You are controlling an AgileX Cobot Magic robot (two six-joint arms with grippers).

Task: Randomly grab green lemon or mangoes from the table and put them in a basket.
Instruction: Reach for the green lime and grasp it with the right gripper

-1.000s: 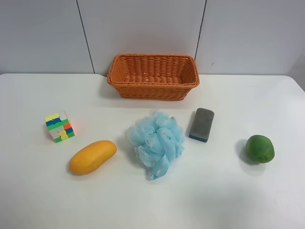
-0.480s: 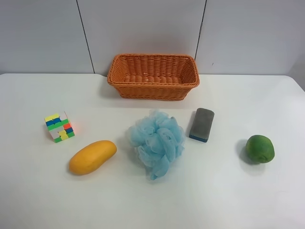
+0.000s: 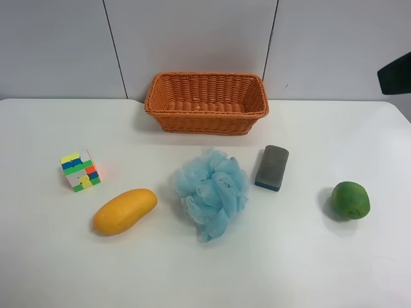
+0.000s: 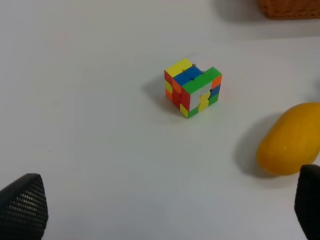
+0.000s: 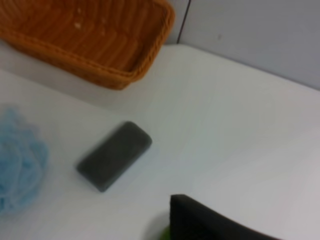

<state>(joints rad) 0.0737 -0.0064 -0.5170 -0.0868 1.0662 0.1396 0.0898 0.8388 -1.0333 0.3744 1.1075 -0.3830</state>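
On the table, the green lemon is sitting at scene right, near side, well apart from the other items. The mango is lying at scene left, near side, tilted, w/ the multicolour cube just beyond it on the far-left side, not touching. The basket is standing upright at far centre. A blue bath pouf is sitting mid-table, and a grey block is lying just right of it, a bit farther back, apart from it.

The left gripper is hanging above the table near the cube & mango, jaws spread wide, gripping nothing. The right gripper is showing only one dark piece in the right wrist view, so can't tell how its jaws are standing. A dark arm part is poking in at the exterior high view's right edge, far side.
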